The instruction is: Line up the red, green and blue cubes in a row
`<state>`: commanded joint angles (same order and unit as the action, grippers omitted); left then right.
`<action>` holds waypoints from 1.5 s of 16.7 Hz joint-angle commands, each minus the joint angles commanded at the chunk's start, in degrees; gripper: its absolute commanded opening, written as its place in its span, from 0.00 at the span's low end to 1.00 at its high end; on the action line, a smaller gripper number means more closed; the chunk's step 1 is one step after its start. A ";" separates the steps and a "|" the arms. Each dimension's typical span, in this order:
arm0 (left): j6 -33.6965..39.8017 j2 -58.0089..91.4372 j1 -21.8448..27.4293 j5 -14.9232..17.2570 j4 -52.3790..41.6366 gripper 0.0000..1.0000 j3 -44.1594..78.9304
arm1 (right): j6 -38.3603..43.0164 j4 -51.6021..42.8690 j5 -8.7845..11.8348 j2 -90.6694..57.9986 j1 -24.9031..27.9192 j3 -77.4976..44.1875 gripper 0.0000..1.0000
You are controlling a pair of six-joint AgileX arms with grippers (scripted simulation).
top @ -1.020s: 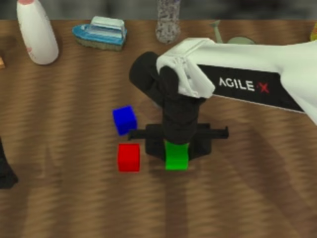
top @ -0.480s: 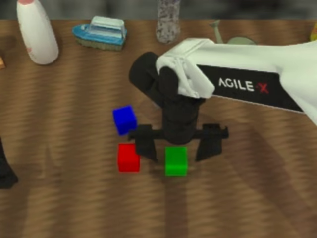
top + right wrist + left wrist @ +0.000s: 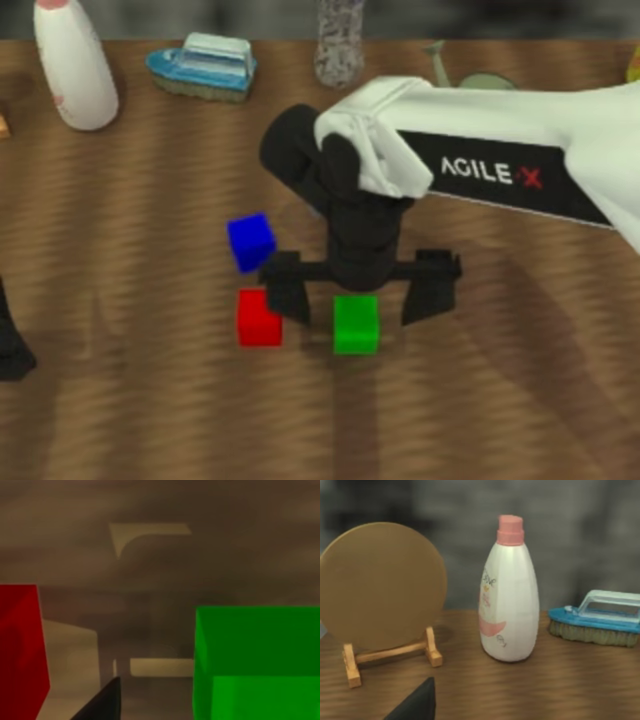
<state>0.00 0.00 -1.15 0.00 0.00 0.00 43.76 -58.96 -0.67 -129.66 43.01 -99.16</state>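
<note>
Listing the task's three pieces first: red cube [image 3: 259, 319], green cube [image 3: 356, 324] and blue cube [image 3: 250, 241], all small, equal in size, hard-edged and glossy, resting on the wooden table [image 3: 120, 400] near its middle. Red and green sit side by side with a gap between them, red to the left; blue lies just beyond red on the far side, turned slightly askew and out of that line. Right gripper [image 3: 359, 296]: fingers spread wide, one to each side of the green cube and holding nothing, the left finger standing in the gap beside red. Left arm: parked at the table's left edge, its fingers not readable. Handling, as a judgement: each cube looks light and rigid, not fragile, but the smooth faces may slip, so a square pinch on two opposite flat sides, centred, seems best. Blue's skew likely calls for a turned wrist. Other stock, far edge: white bottle [image 3: 75, 65], blue scrubbing brush [image 3: 202, 66].
</note>
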 joint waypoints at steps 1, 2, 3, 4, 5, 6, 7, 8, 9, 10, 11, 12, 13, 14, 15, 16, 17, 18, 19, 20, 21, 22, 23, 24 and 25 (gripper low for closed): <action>0.00 0.00 0.00 0.00 0.00 1.00 0.00 | 0.03 -0.80 0.00 0.12 0.07 -0.77 1.00; 0.00 0.00 0.00 0.00 0.00 1.00 0.00 | 0.11 -2.20 0.00 0.40 0.07 -1.98 1.00; 0.00 0.00 0.00 0.00 0.00 1.00 0.00 | 0.21 -4.13 0.01 0.78 0.07 -3.47 1.00; 0.00 0.00 0.00 0.00 0.00 1.00 0.00 | 0.24 -6.52 0.03 1.23 0.12 -5.08 1.00; 0.00 0.00 0.00 0.00 0.00 1.00 0.00 | 0.20 -8.98 0.04 1.68 0.24 -6.73 1.00; 0.00 0.00 0.00 0.00 0.00 1.00 0.00 | 0.13 -11.11 0.05 2.15 0.36 -8.29 1.00; 0.00 0.00 0.00 0.00 0.00 1.00 0.00 | 0.06 -12.64 0.04 2.60 0.45 -9.59 1.00; 0.00 0.00 0.00 0.00 0.00 1.00 0.00 | -0.01 -13.56 0.04 2.96 0.50 -10.44 1.00; 0.00 0.00 0.00 0.00 0.00 1.00 0.00 | -0.04 -13.87 0.03 3.12 0.51 -10.73 1.00; 0.00 0.00 0.00 0.00 0.00 1.00 0.00 | -0.04 -13.87 0.03 3.12 0.51 -10.73 1.00; 0.00 0.00 0.00 0.00 0.00 1.00 0.00 | -0.04 -13.87 0.03 3.12 0.51 -10.73 1.00; 0.01 0.01 0.00 0.00 -0.01 1.00 0.01 | -0.03 -13.72 0.03 2.92 0.22 -10.61 1.00; 0.01 0.01 0.00 0.00 -0.01 1.00 0.01 | -0.03 -13.72 0.03 2.92 0.22 -10.61 1.00; -0.33 0.56 0.22 0.21 -0.52 1.00 0.54 | -0.30 -13.46 -0.16 3.40 0.05 -10.22 1.00; -0.99 1.68 0.65 0.60 -1.57 1.00 1.61 | -0.85 -12.91 -0.54 4.38 -0.33 -9.40 1.00; -1.98 3.38 1.26 1.16 -3.11 1.00 3.23 | -1.59 -12.14 -1.04 5.74 -0.86 -8.28 1.00; -3.26 5.67 2.02 1.84 -5.11 1.00 5.37 | -2.59 -11.05 -1.70 7.70 -1.63 -6.68 1.00; -4.82 8.60 2.91 2.63 -7.54 1.00 8.02 | -3.79 -9.70 -2.46 10.20 -2.59 -4.69 1.00; -6.62 12.22 3.93 3.47 -10.36 1.00 11.18 | -5.07 -8.20 -3.22 13.09 -3.67 -2.40 1.00; -8.58 16.42 5.02 4.33 -13.47 1.00 14.71 | -6.57 -6.40 -4.04 16.67 -4.96 0.38 1.00; -10.68 21.18 6.18 5.18 -16.82 1.00 18.56 | -8.18 -4.41 -4.85 20.76 -6.40 3.52 1.00; -12.88 26.46 7.40 6.00 -20.38 1.00 22.70 | -9.77 -2.42 -5.57 24.97 -7.84 6.74 1.00; -15.15 32.20 8.67 6.79 -24.09 1.00 27.07 | -11.58 -0.12 -6.31 29.94 -9.51 10.55 1.00; -17.46 38.38 9.97 7.51 -27.91 1.00 31.65 | -13.51 2.36 -6.98 35.31 -11.30 14.77 1.00; -19.77 44.84 11.29 8.15 -31.77 1.00 36.36 | -15.53 5.00 -7.57 40.98 -13.21 19.35 1.00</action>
<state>-19.77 44.84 10.14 8.15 -31.77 36.36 28.23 -53.96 -8.23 -88.67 29.80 -79.81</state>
